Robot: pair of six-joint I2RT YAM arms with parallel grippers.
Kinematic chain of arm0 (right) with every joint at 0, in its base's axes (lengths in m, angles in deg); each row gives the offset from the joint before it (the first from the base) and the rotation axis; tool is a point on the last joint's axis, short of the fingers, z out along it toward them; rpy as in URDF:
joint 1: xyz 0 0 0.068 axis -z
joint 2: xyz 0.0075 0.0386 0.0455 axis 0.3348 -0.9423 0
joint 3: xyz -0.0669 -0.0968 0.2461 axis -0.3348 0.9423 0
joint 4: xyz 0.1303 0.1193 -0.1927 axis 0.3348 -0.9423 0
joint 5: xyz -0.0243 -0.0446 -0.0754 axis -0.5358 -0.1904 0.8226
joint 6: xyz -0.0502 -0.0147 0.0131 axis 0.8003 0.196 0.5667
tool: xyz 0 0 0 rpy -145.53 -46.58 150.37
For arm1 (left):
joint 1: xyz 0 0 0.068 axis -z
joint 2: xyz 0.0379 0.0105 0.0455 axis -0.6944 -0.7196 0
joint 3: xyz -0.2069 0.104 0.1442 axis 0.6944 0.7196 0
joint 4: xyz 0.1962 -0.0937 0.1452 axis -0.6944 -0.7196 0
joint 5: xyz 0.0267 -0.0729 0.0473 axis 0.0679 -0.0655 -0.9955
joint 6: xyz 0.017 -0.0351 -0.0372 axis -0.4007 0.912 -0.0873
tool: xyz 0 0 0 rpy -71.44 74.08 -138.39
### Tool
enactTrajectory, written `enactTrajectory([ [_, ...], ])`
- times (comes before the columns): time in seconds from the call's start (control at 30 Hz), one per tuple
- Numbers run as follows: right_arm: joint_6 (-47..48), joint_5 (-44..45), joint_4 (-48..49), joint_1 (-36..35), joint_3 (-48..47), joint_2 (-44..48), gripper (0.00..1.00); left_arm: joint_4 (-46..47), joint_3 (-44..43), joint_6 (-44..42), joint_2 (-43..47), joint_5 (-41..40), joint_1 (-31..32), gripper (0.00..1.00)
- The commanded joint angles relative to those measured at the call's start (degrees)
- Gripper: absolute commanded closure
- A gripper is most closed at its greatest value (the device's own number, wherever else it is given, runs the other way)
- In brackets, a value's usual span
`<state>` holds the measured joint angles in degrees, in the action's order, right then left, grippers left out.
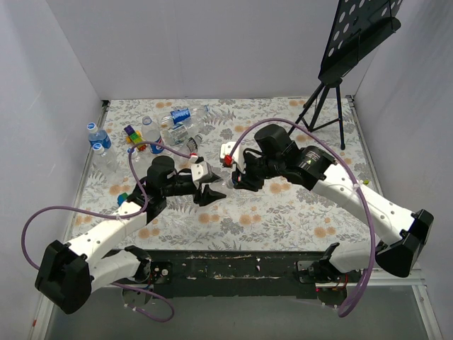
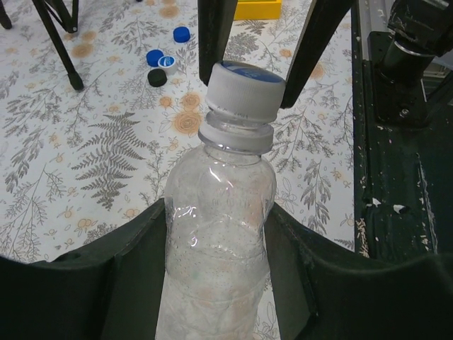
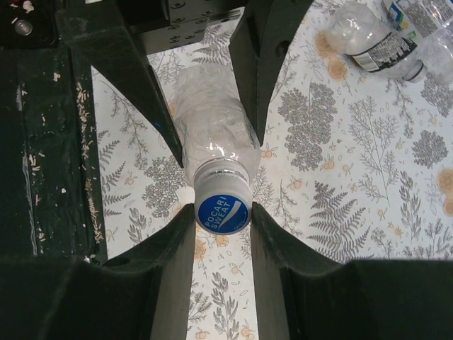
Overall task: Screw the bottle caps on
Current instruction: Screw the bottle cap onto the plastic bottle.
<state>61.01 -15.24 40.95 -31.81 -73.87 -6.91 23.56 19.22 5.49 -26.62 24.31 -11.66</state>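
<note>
A clear unlabelled bottle (image 2: 219, 177) is held tilted above the table between the two arms. My left gripper (image 2: 216, 216) is shut on its body, one black finger on each side. A blue-topped bottle cap (image 3: 223, 205) marked Pocari Sweat sits on the bottle's mouth, and my right gripper (image 3: 222, 216) is shut on that cap. In the left wrist view the cap (image 2: 244, 88) shows between the right gripper's fingers (image 2: 216, 28). From the top view the left gripper (image 1: 210, 191) and right gripper (image 1: 237, 183) meet tip to tip at the table's middle.
Several bottles (image 1: 173, 124) lie and stand at the back left with small coloured toys (image 1: 133, 134). Loose blue caps (image 2: 155, 57), a black cap (image 2: 156, 78) and a yellow block (image 2: 258, 8) lie on the floral cloth. A black music stand (image 1: 340, 78) stands back right.
</note>
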Motion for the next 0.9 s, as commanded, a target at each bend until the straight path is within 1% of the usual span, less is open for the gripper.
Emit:
enactTrajectory([
  [0.0, -6.23, 3.39, -0.08, -0.31, -2.03, -2.15, 0.88, 15.94, -1.22, 2.98, 1.28, -0.72, 0.91, 0.74],
  [0.1, -12.73, 4.71, 1.33, 0.48, -2.12, -2.5, 0.89, 22.44, 1.16, 4.04, 1.54, -5.2, 1.17, 0.72],
  [0.23, -21.52, 5.94, 1.34, 1.8, -3.26, -3.55, 0.89, 28.17, 3.97, 3.52, 2.15, -11.09, 2.93, 0.73],
  [0.4, -31.71, 8.06, -2.7, 1.89, -6.42, -6.36, 0.93, 32.74, 7.66, 2.99, 3.03, -16.45, 4.42, 0.73],
  [0.57, -42.09, 13.58, -4.91, 1.89, -7.05, -7.77, 0.94, 36.96, 10.65, 3.16, 2.42, -22.16, 6.09, 0.76],
  [0.63, -44.82, 15.08, -4.29, 1.89, -6.43, -7.34, 0.94, 37.4, 10.92, 3.08, 1.98, -23.75, 6.71, 0.76],
  [0.73, -46.41, 15.0, -3.85, 1.89, -6.6, -7.24, 0.94, 37.41, 11.01, 2.9, 0.93, -24.37, 7.23, 0.76],
  [0.8, -46.42, 14.91, -4.29, 1.89, -7.65, -7.33, 0.93, 36.62, 10.66, 2.81, 0.31, -24.46, 7.41, 0.76],
  [0.83, -46.15, 15.17, -4.73, 1.89, -8.53, -7.42, 0.89, 36.27, 10.4, 2.99, -0.13, -24.46, 7.41, 0.76],
  [0.87, -45.89, 15.52, -5.25, 1.89, -9.23, -7.51, 0.79, 35.91, 10.22, 3.42, -0.3, -24.55, 7.41, 0.76],
])
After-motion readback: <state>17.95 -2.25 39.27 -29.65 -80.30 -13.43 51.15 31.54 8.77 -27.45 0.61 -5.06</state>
